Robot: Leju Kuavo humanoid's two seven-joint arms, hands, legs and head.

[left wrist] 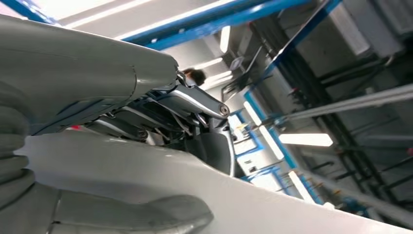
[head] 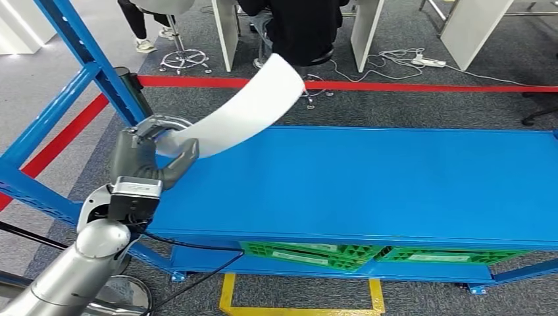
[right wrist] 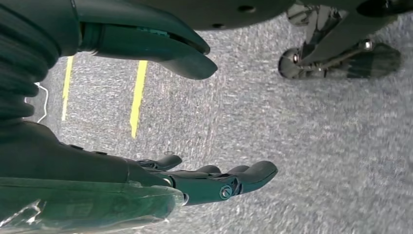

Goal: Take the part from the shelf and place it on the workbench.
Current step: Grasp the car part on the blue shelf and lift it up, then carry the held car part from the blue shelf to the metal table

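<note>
Leftmost, at about nine o'clock in the head view, the left hand [head: 152,153] grips the near end of a long white curved part [head: 240,108], thumb and fingers wrapped round it, and the strip rises off toward one o'clock above the left end of the blue shelf top [head: 395,184]. Green crates [head: 309,255] sit on the level beneath, at six o'clock, and a seated person [head: 296,26] is at twelve beyond the red barrier belt [head: 408,85]. Right hand [right wrist: 204,180] hangs over grey carpet [right wrist: 316,146], fingers loosely spread, holding nothing.
</note>
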